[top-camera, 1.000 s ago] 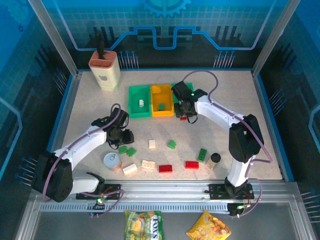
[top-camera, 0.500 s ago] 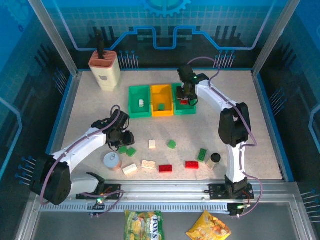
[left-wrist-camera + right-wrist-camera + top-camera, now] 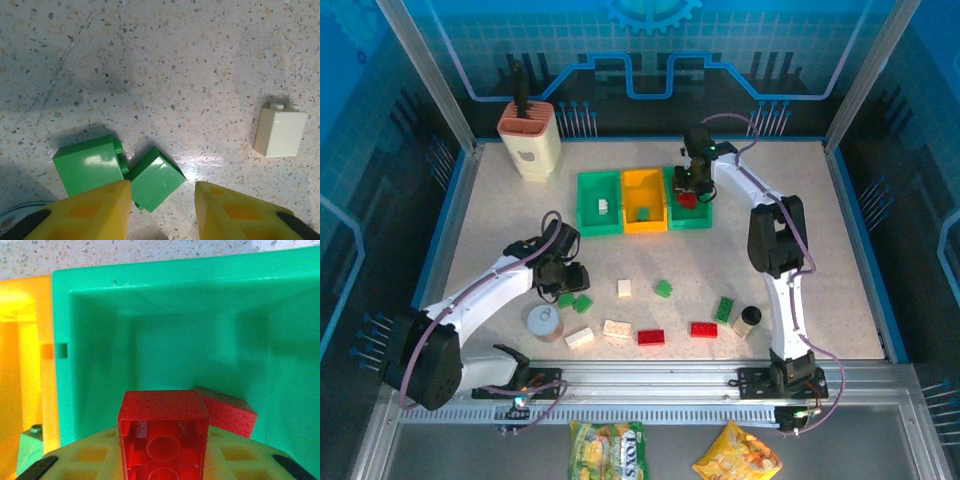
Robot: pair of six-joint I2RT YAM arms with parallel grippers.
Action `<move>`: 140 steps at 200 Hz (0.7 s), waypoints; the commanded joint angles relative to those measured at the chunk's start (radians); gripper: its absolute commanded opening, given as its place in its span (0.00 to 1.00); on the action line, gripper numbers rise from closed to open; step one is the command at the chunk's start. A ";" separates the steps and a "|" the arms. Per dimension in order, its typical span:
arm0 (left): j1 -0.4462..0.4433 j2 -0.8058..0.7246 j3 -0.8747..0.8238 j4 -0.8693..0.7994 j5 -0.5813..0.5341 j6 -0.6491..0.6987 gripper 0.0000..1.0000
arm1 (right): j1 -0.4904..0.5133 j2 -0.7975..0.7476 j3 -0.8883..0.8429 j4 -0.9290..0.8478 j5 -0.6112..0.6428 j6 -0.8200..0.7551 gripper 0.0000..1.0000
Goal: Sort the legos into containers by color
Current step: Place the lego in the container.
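Observation:
The containers stand in a row: a left green bin (image 3: 588, 190), a yellow-orange bin (image 3: 644, 183) and a right green bin (image 3: 692, 220). My right gripper (image 3: 688, 192) (image 3: 164, 450) hangs over the right green bin (image 3: 100, 340), shut on a red lego (image 3: 164, 412). Another red lego (image 3: 229, 412) lies inside that bin. My left gripper (image 3: 563, 285) (image 3: 162, 212) is open low over the table. Two green legos (image 3: 90, 164) (image 3: 155, 177) lie just ahead of its yellow fingers (image 3: 95, 210), the right-hand one reaching into the gap. A cream lego (image 3: 279, 131) lies to the right.
Loose legos are scattered on the near table: cream (image 3: 624, 288) (image 3: 616, 327), green (image 3: 663, 288) (image 3: 724, 308), red (image 3: 651, 336) (image 3: 703, 329). A silver can (image 3: 545, 322) sits beside my left gripper. A black-capped cylinder (image 3: 748, 318) stands near right, a beige knife block (image 3: 530, 135) far left.
My right arm carried the red lego from in front of the bins to above the right green bin. My left gripper has barely moved.

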 commanded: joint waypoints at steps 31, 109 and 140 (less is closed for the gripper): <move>-0.009 -0.016 -0.023 -0.036 -0.039 -0.018 0.39 | -0.018 0.094 0.109 -0.011 -0.053 -0.003 0.36; -0.009 -0.023 -0.014 -0.060 -0.090 -0.025 0.39 | -0.037 0.070 0.115 -0.020 -0.051 -0.005 0.46; -0.010 -0.023 -0.001 -0.081 -0.115 -0.020 0.40 | -0.036 0.039 0.094 -0.019 -0.050 -0.005 0.46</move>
